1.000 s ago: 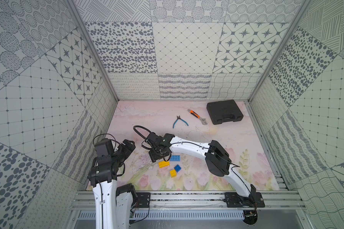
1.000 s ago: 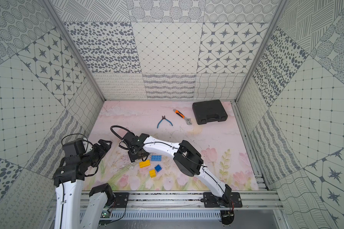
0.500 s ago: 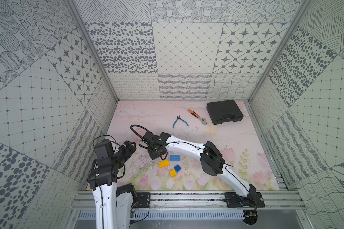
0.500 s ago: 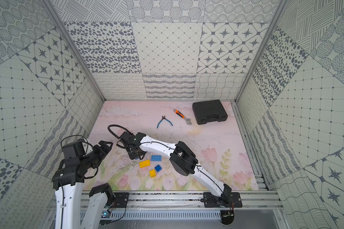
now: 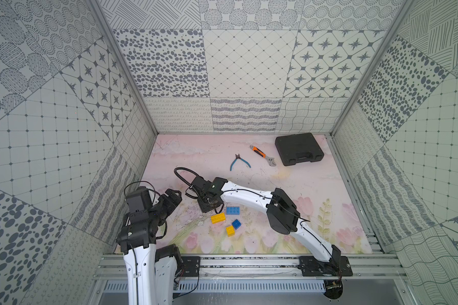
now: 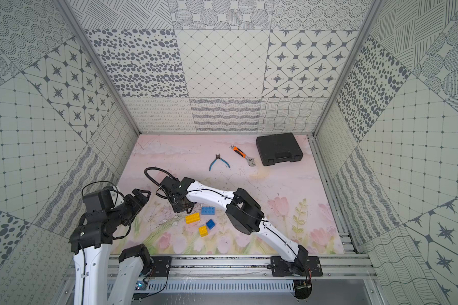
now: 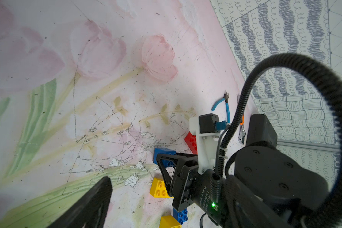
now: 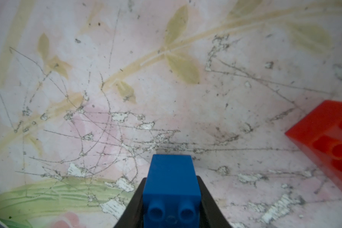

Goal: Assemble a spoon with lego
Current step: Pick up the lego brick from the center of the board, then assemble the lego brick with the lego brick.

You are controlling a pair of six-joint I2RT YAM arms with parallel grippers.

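Note:
My right gripper (image 8: 171, 178) is shut on a dark blue lego brick (image 8: 171, 173) just above the mat, studs facing the camera. In both top views that gripper (image 5: 209, 207) reaches toward the left of the mat. A red brick (image 8: 328, 142) lies close beside it. Near the front lie a light blue oblong brick (image 5: 232, 210), a yellow oblong brick (image 5: 217, 219), a dark blue square brick (image 5: 236, 223) and a yellow square brick (image 5: 230, 230). My left gripper (image 5: 173, 196) hangs open and empty at the left edge, and both fingers show. A spoon is out of view.
Blue-handled pliers (image 5: 238, 161), an orange-handled wrench (image 5: 262, 155) and a black case (image 5: 298, 148) lie at the back of the mat. Patterned walls close in the left, right and back sides. The right arm (image 5: 249, 196) spans the middle above the bricks.
My right gripper's jaws have closed in on the dark blue brick, and the arm has shifted slightly left. The left arm has barely moved.

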